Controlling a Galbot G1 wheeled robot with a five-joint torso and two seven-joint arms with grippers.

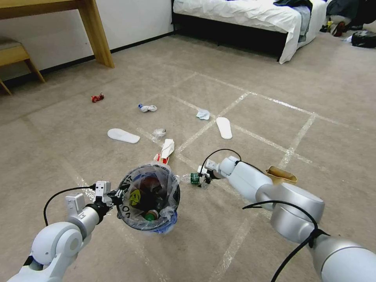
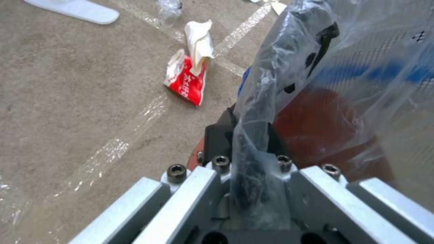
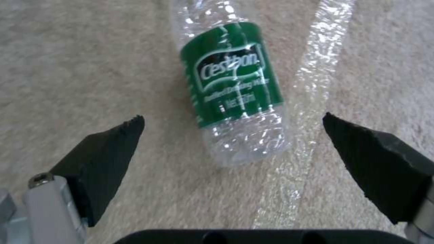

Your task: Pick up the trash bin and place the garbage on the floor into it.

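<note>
On a beige carpeted bedroom floor crossed with clear tape lines (image 1: 235, 102), we see the left gripper (image 1: 116, 194) clenched on the rim of a small round trash bin (image 1: 150, 224), lined with a clear-and-blue plastic bag bearing a yellow smiley mark; the bin sits at the near left of the floor, and the left wrist view shows the black fingers (image 2: 217, 142) pinching the bag-wrapped rim (image 2: 257, 135). Inside the bin lie dark litter and a green bottle cap.

Just to the bin's right, the right gripper (image 1: 204, 179) hovers low over a crushed clear plastic bottle with a green label (image 1: 193, 178). In the right wrist view its black fingertips (image 3: 118, 135) stand released and wide apart, one on each side of the bottle (image 3: 233, 91), touching neither it nor the tape strip beside it.

Beyond the bin lies a red-and-white carton (image 1: 164, 152), also seen from the left wrist (image 2: 189, 76). Farther out are two flat white slipper soles (image 1: 123, 136) (image 1: 224, 127), a crumpled clear wrapper (image 1: 158, 133), white and pale-blue tissues (image 1: 147, 107) (image 1: 203, 114) and a red crumpled wrapper (image 1: 97, 97). A tan paper bowl (image 1: 281, 175) lies beside the right arm. A white-sheeted bed (image 1: 250, 13) and a wooden table leg (image 1: 98, 37) stand behind.
</note>
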